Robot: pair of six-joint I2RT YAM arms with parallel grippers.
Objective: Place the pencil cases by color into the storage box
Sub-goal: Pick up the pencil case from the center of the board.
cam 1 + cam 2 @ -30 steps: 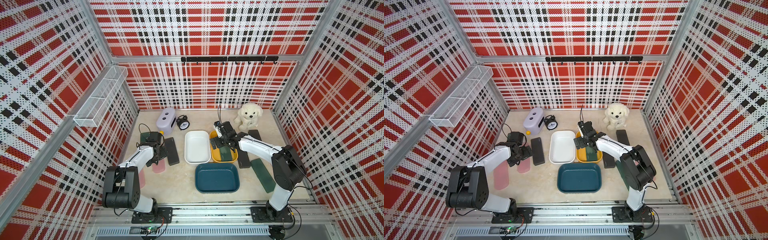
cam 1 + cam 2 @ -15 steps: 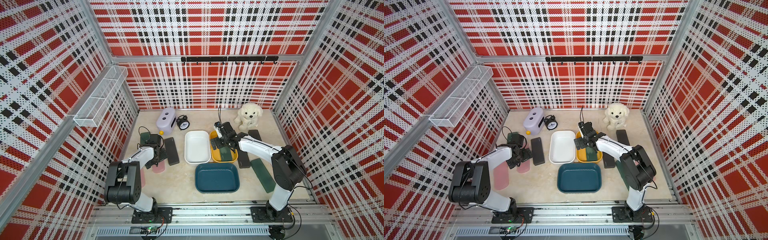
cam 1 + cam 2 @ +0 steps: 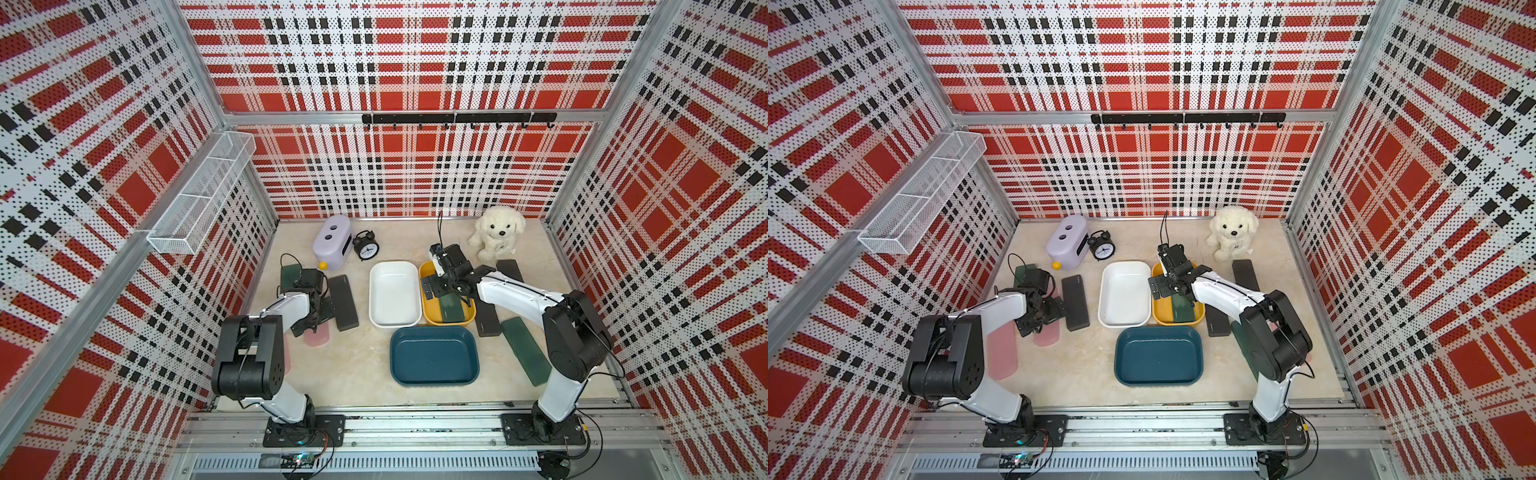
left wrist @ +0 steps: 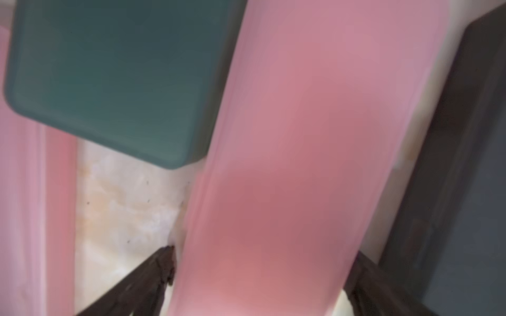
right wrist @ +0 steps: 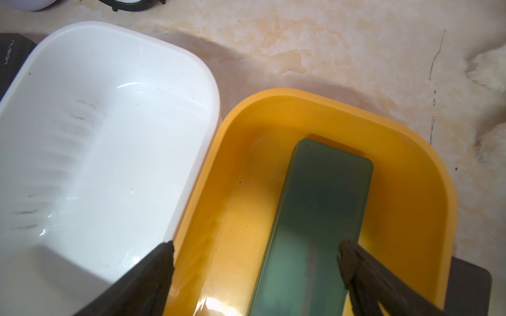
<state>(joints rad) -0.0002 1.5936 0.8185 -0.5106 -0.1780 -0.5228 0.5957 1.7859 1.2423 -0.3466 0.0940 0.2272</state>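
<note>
A pale pink pencil case (image 4: 287, 164) lies on the table at the left, also seen in a top view (image 3: 316, 337). My left gripper (image 4: 262, 254) stands open astride it, one finger (image 4: 153, 273) on each side. Beside it lie a dark green case (image 3: 291, 272), a black case (image 3: 343, 302) and another pink case (image 3: 1001, 353). My right gripper (image 5: 256, 251) hangs open over the yellow bin (image 5: 328, 101), where a dark green case (image 5: 315, 219) lies flat. The white bin (image 3: 394, 266) and blue bin (image 3: 434, 332) hold nothing.
Right of the yellow bin lie two black cases (image 3: 487, 320) (image 3: 510, 269) and a dark green case (image 3: 525, 355). A lilac box (image 3: 330, 243), a black alarm clock (image 3: 366, 248) and a white plush dog (image 3: 496, 232) stand along the back.
My left arm has shifted slightly over the pink case, its elbow swinging inward. The right arm has stayed still over the yellow bin. Both grippers stay open.
</note>
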